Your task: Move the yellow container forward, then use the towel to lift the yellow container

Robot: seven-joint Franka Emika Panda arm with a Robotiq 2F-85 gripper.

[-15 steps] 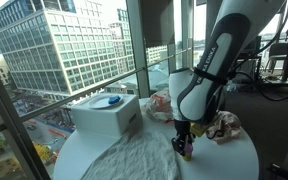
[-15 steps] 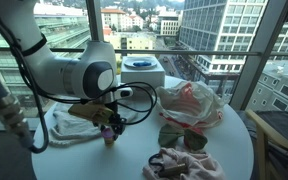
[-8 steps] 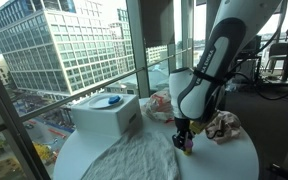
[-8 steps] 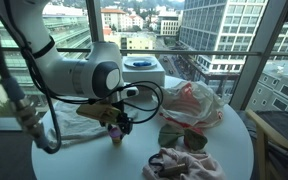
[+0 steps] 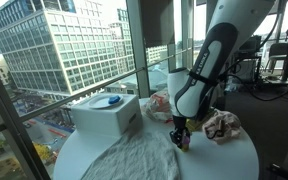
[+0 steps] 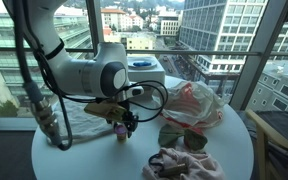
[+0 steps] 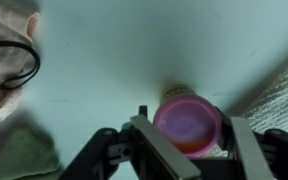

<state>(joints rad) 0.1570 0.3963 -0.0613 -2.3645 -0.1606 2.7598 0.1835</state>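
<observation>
The yellow container (image 7: 187, 125) is a small cup with a pink lid. It stands on the round white table (image 5: 219, 160). My gripper (image 7: 192, 135) is open around it, one finger on each side. In both exterior views the gripper (image 5: 182, 139) (image 6: 121, 130) reaches straight down near the table's middle, with the container (image 6: 121, 133) between its fingers. The white towel (image 5: 132, 158) lies spread flat on the table beside the container. It also shows behind the arm in an exterior view (image 6: 76, 120) and at the right edge of the wrist view (image 7: 284, 92).
A white box with a blue item on top (image 5: 105, 113) (image 6: 142, 68) stands by the window. A plastic bag with reddish contents (image 6: 190, 103), a green item (image 6: 183, 136) and a crumpled pinkish cloth (image 6: 184, 164) (image 5: 222, 125) lie on the table's other side. The table edge is not close.
The gripper has slid a short way across the table with the container in it, away from the towel side. Nothing else moved.
</observation>
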